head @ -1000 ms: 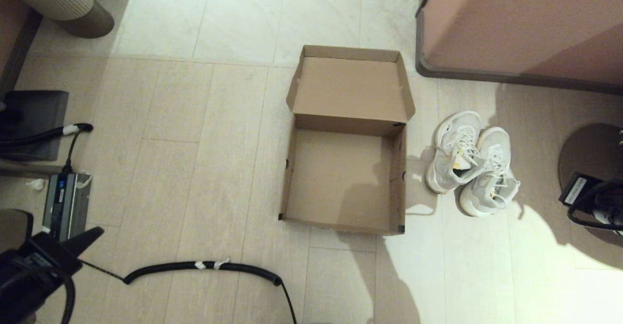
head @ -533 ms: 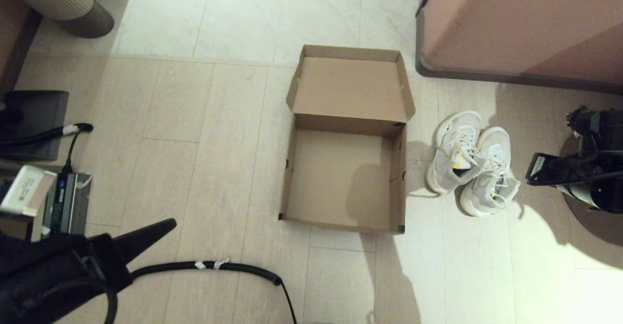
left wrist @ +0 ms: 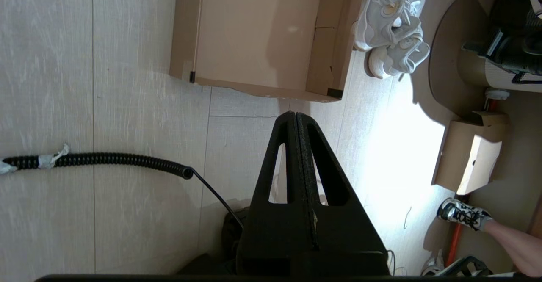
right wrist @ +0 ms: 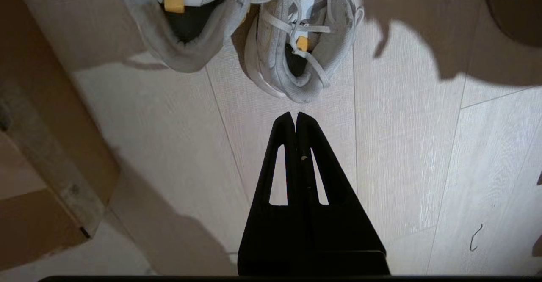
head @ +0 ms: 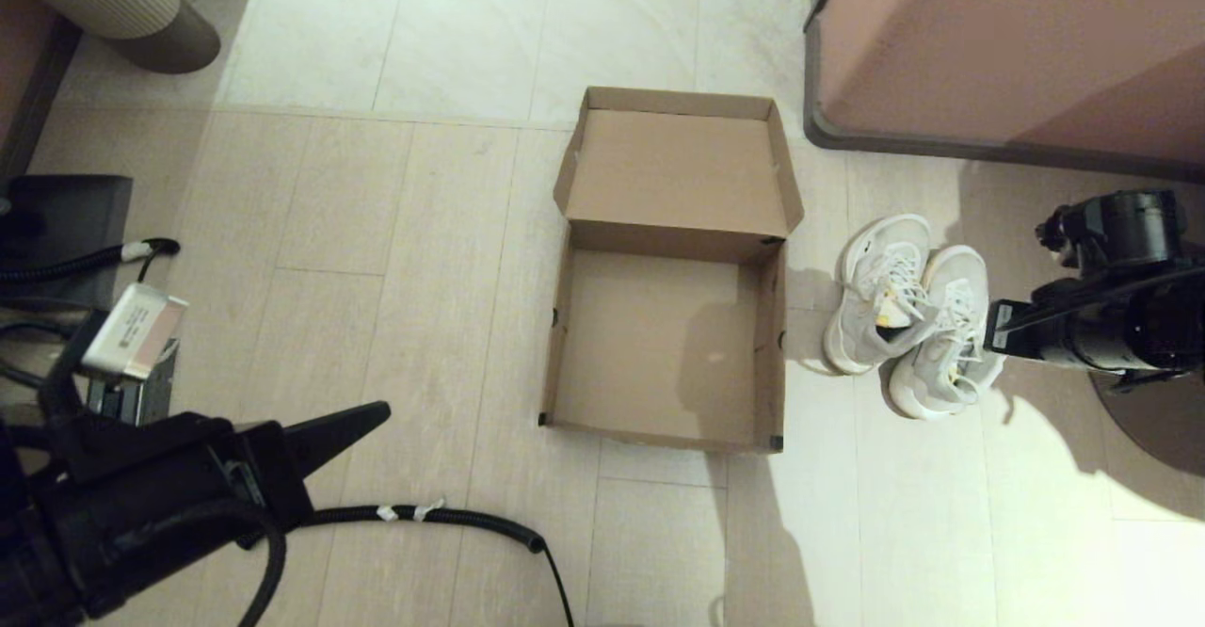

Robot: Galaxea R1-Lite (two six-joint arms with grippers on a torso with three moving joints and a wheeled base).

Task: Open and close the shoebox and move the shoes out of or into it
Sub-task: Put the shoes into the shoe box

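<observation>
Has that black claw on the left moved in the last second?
Yes. The left gripper, shut, has swung in from the picture's lower left corner toward the open shoebox, which has stayed put.

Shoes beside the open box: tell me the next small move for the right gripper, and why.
Probably open the right gripper and ease it toward the nearer sneaker's heel collar. Its fingers are shut and hover just short of the shoes, which sit on the floor beside the shoebox. The box stands open and empty, ready to take them. The left gripper is far from both.
</observation>
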